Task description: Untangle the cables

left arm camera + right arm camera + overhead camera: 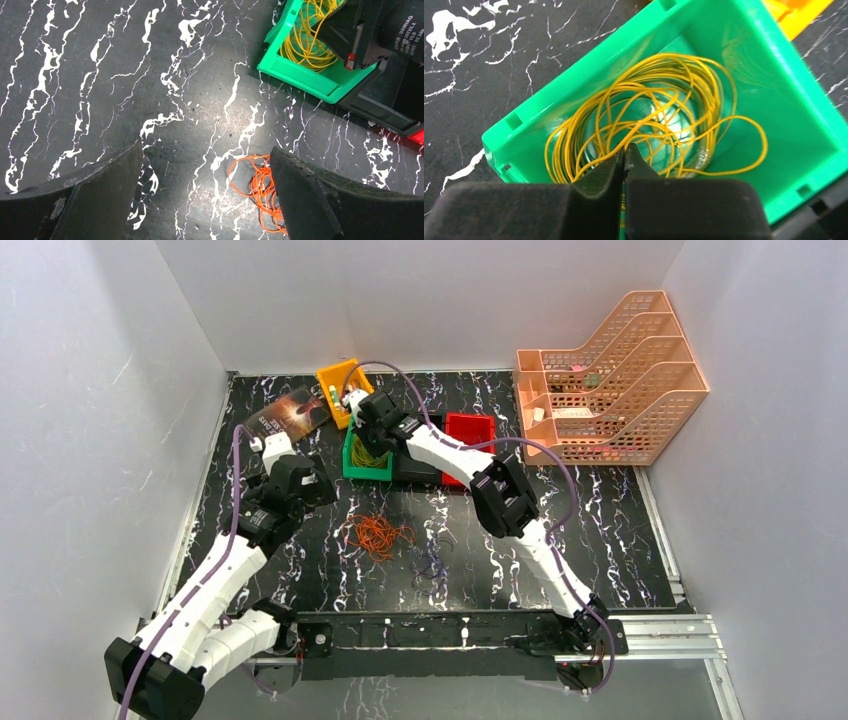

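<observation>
Two grippers hang over a black marbled table (100,75). Directly below the right gripper (625,150), whose jaws are pressed together with no strand clearly pinched, a green bin (774,75) holds the yellow cable coil (664,92). Just beside the wide-open, empty left gripper (205,150) lies the orange cable bundle (260,185).

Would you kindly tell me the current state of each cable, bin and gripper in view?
Yellow cable: coiled loosely inside the green bin.
Green bin: upright, open-topped.
Orange cable: tangled heap, lying loose on the table.
Left gripper: jaws wide open, holding nothing.
Right gripper: jaws shut over the green bin; grip on a strand unclear.
</observation>
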Available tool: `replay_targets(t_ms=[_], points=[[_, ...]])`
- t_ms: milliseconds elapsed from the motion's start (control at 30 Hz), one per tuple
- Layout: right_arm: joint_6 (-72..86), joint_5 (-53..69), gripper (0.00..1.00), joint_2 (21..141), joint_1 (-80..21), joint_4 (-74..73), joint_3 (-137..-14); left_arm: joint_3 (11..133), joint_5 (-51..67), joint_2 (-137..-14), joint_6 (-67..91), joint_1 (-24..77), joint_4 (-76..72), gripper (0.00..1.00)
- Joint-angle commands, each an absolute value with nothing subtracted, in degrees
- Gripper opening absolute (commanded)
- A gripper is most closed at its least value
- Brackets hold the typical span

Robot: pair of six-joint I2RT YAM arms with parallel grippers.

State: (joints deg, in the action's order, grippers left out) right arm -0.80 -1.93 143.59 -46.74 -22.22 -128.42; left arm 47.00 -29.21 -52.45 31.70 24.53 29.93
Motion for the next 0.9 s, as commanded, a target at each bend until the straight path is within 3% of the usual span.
replay_targets(t_ms=[0, 400, 867], points=[[-2.8, -3.63, 0.12, 144.22, -47.8, -23.53, -130.99, 45.66, -30.29, -50.96, 32.02, 24.26, 31.64, 0.98], [-3.67, -4.62, 0.45, 132.64, -47.9, -21.27, -125.05, 45.5, -29.55, -52.04, 32.38, 24.26, 30.82, 0.98], [-3.12, -5.66, 0.64, 120.94, -47.84, -18.69, -112.95, 45.52, -27.2, -54.74, 31.97, 24.25, 28.87, 0.98]])
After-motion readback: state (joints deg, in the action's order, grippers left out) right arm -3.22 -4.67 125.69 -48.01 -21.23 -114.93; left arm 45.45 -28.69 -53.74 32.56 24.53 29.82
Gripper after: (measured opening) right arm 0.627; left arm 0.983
